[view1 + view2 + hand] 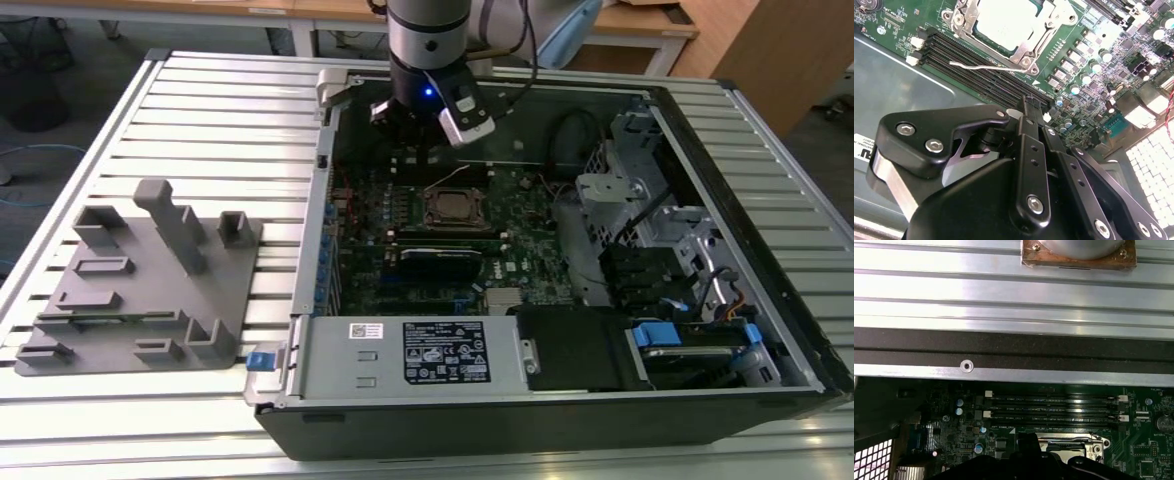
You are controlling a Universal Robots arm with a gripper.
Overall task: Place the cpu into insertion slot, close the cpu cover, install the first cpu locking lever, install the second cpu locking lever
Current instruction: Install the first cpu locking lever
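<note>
cpu under lowered cpu cover – claw closed, empty, just beside

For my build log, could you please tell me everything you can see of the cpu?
The cpu is a flat square chip with a dull silver-grey metal top, lying level in the socket on the green board. The silvery cover frames its edges, its top showing through the window. The pincer is clear of it.
</note>
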